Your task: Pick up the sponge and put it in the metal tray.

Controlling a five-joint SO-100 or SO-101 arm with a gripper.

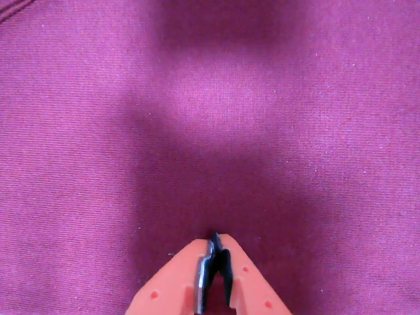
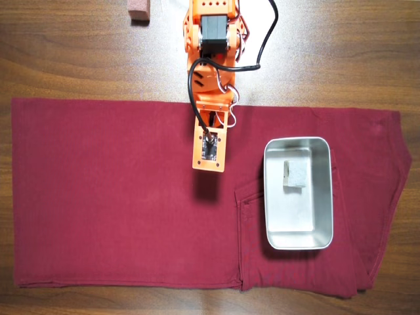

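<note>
Only from overhead, the sponge point(image 2: 296, 174) is lying inside the metal tray point(image 2: 324, 197); the arm's clenched, empty jaws are pointing down at cloth point(image 1: 98, 131).

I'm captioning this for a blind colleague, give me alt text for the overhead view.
A grey sponge lies inside a shiny metal tray on a dark red cloth spread over a wooden table. To the tray's left, an orange robot arm reaches down from the top edge, its tool empty over bare cloth.
</note>
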